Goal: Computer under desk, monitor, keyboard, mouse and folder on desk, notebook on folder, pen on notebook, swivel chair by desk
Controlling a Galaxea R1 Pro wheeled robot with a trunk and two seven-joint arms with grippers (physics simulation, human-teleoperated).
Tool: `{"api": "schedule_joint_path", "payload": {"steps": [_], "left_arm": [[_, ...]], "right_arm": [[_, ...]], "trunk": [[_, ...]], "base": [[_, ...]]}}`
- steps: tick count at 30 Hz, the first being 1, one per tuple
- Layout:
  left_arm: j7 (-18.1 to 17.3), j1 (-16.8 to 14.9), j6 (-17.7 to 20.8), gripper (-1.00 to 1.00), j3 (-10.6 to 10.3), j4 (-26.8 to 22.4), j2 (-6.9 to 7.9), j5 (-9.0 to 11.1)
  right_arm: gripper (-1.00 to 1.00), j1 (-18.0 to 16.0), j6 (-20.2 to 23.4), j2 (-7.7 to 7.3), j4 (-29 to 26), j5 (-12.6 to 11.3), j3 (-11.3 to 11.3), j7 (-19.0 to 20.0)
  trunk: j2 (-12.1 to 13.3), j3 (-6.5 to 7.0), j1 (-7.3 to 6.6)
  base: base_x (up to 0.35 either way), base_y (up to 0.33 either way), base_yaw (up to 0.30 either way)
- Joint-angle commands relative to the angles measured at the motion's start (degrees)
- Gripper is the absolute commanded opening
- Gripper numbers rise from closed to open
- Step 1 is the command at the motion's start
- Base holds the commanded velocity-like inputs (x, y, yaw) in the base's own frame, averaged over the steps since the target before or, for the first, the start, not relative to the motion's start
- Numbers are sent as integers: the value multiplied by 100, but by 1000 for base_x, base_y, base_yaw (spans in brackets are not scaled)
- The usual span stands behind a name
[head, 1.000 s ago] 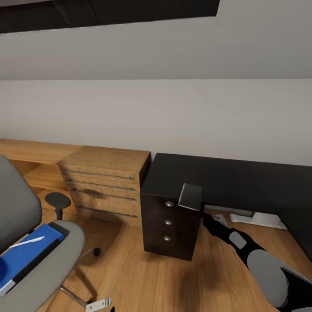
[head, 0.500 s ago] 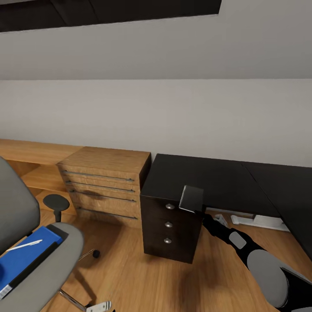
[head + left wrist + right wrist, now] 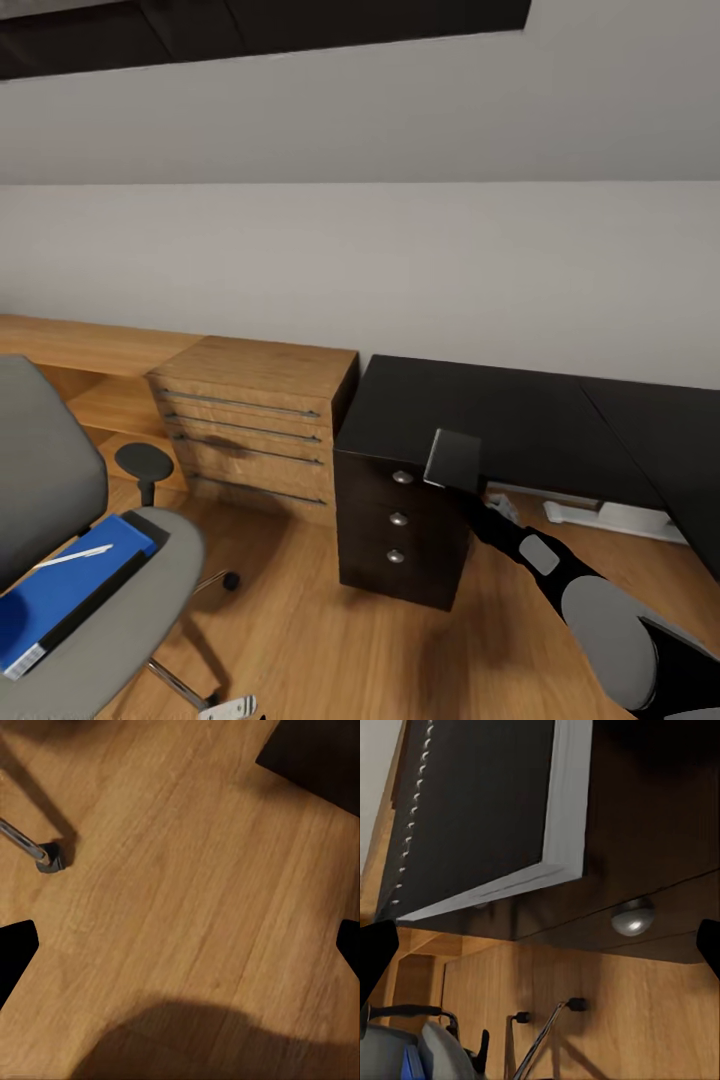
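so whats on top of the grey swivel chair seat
A flat bright blue folder lies on the grey swivel chair seat, with a thin white pen lying on top of it. Whatever may lie beneath the folder is covered.

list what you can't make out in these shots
- Right pincer: in the head view the dark white-edged book covers its tips; whether it is gripping cannot be told.
- Desk: its right run is cut off by the head view's edge.
- Swivel chair and folder: cut off by that view's left edge.
- Pen: too thin for detail.
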Motion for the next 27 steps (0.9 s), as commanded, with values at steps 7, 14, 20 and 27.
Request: {"api": "schedule_joint_path", "payload": {"steps": [7, 14, 20, 27], "left_arm": [[-51, -7, -2, 100, 54, -1, -6, -36], [-51, -7, -2, 100, 56, -1, -6, -37], [-51, -4, -2, 100, 52, -1, -6, -37], [-51, -7, -2, 100, 53, -1, -6, -37]], "right_arm": [[100, -2, -122, 36, 8, -47, -10, 5], [100, -2, -141, 33, 6, -47, -12, 5], [100, -2, -143, 32, 6, -48, -12, 12], [100, -2, -143, 36, 9, -47, -8, 9]], "trunk": [[-3, -20, -1], [-3, -35, -1], [-3, -48, -1], [-3, -62, -1]], "base": [[0, 0, 205], [0, 0, 173], [0, 0, 163], [0, 0, 162]]}}
